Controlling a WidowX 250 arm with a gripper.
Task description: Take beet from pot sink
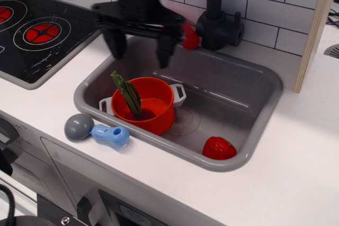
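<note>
At the near edge of the white counter (296, 183), a blue-handled toy with a grey rounded head (97, 131) is seen lying just outside the front-left rim of the sink (249, 86). The grey sink is set into the counter, and a circular drain mark is visible on its floor. In the near right corner of the sink, a red strawberry (219, 148) is found resting against the wall.

On the left part of the sink floor, the orange pot (149, 106) is placed upright, with one pale loop handle turned towards the front-left wall and the other towards the drain mark. The beet (131, 98) is held inside the pot: its dark purple bulb is seen low in the bottom, and its olive-green stalks are tilted up and to the left, rising above the rim.

Above the back-left part of the sink, the black gripper (139, 48) is suspended, somewhat blurred. Its two fingers (166, 51) are spread well apart and pointed downwards, with nothing between them; they are kept clear of the stalks and the pot, higher than both.

Further back, a dark tap (216, 22) is mounted behind the sink, and a red toy (189, 36) is partly seen beside it. A black hob with red rings (42, 27) is set into the counter at the far left, before the white tiled wall (275, 9).
</note>
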